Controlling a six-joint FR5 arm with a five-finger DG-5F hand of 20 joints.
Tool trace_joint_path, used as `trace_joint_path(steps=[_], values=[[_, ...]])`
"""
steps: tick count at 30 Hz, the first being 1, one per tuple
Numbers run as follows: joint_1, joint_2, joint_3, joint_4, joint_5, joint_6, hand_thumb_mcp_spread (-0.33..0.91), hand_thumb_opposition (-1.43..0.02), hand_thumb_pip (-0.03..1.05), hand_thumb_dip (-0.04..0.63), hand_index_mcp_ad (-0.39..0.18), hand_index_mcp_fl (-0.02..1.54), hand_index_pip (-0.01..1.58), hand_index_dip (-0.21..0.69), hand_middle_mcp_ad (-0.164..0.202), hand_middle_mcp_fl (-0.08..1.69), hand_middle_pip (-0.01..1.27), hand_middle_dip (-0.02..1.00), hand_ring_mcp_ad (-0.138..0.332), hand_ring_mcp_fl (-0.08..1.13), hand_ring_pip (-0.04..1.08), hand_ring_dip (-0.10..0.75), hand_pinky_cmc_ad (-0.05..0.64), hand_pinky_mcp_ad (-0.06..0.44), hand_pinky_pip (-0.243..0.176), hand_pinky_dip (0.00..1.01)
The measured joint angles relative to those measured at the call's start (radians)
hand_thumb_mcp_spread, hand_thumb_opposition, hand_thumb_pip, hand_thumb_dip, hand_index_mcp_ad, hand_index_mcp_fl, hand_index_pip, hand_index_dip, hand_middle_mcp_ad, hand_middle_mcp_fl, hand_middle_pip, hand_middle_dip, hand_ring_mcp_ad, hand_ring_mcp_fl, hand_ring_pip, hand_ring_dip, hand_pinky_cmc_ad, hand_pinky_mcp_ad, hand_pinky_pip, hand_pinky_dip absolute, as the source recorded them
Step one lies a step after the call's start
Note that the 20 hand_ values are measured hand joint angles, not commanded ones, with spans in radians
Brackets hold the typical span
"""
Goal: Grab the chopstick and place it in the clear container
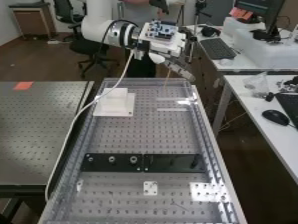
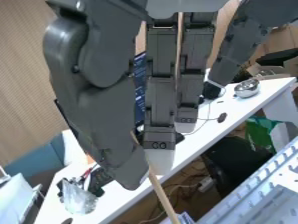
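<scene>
Nearest in the high view, the perforated table (image 1: 110,202) carries a small white plate (image 1: 150,188) lying flat, and past it two dark bars (image 1: 178,161) sit end to end across the surface, probably fixed there as mounts for other work. Farther along, a white block (image 1: 116,98) stands on a broad white base (image 1: 105,110), which should keep it from tipping. Beside it, glossy edges suggest the clear container (image 1: 174,109), though its outline is hard to separate from the table. Just above that far end is the chopstick (image 1: 166,82), its free end hanging down steeply. The hand (image 1: 174,63) has it pinched between the thumb (image 2: 110,125) and fingers (image 2: 159,107), which are only slightly bent, closed just enough for something so thin. Holding it with a long length below the tips likely lets that end enter the container first, with the hand clear of the walls. The grip is narrow, so the stick could swivel if it touched a rim; lowering it gently seems the next need.
</scene>
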Motion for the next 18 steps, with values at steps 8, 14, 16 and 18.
trace_joint_path(steps=[8, 14, 16, 18], values=[[0.005, -0.04, 0.034, -0.091, -0.004, 0.029, 0.59, -1.16, 0.5, 0.281, -0.173, 1.23, 0.63, 0.063, 0.052, 1.28, 0.59, 0.26, 0.033, 0.8, 0.1, 0.431, 0.476, 0.244, 0.065, 0.23], [0.008, -0.081, 0.073, -0.162, -0.003, 0.055, 0.58, -1.16, 0.5, 0.281, -0.173, 1.24, 0.63, 0.063, 0.052, 1.27, 0.59, 0.26, 0.033, 0.8, 0.1, 0.431, 0.476, 0.244, 0.065, 0.24], [0.009, -0.095, 0.087, -0.187, 0.0, 0.063, 0.58, -1.16, 0.5, 0.281, -0.173, 1.24, 0.63, 0.063, 0.052, 1.28, 0.59, 0.26, 0.033, 0.8, 0.1, 0.431, 0.476, 0.244, 0.065, 0.26], [0.01, -0.105, 0.099, -0.204, 0.004, 0.067, 0.58, -1.16, 0.5, 0.281, -0.173, 1.24, 0.63, 0.063, 0.052, 1.28, 0.59, 0.26, 0.033, 0.8, 0.1, 0.429, 0.476, 0.244, 0.065, 0.26]])
